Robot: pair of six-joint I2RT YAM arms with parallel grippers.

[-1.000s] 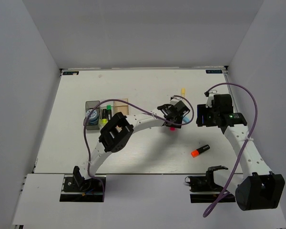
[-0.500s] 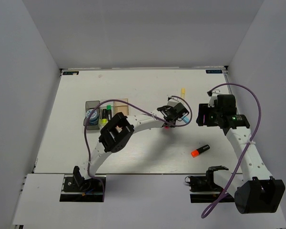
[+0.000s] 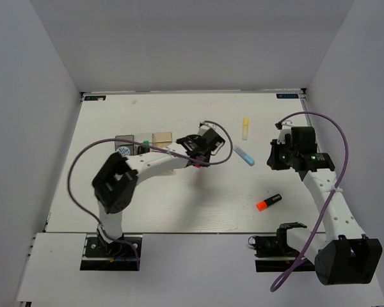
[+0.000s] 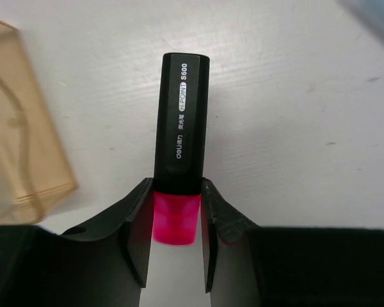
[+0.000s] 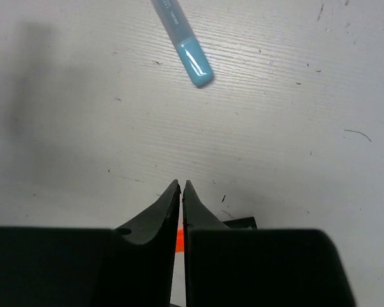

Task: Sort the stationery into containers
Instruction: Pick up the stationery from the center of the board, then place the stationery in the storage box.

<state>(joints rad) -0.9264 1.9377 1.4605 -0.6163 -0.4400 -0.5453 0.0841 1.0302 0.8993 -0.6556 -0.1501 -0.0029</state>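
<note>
One pink highlighter is on its way. The left gripper clamps it by the pink end, and the black body sticks out in front, above the table and just beside the amber box. This box is the right end of the row of three near the table's left edge.

I judge that the step in hand is carrying this highlighter to its container. The next move calls for bringing it over an open top, lowering it a little, and only then parting the fingers. Which box is meant for it I cannot tell. The left arm lies across the dark grey box and the clear box, so care is needed there.

The right gripper is closed on nothing, near the light blue highlighter. The pale yellow highlighter lies nearer the far edge, and the orange highlighter nearer the near right corner.

Compared with one second ago, the left gripper has travelled from the middle of the table leftward to the boxes, uncovering the light blue highlighter. The right gripper's jaws have come together.
</note>
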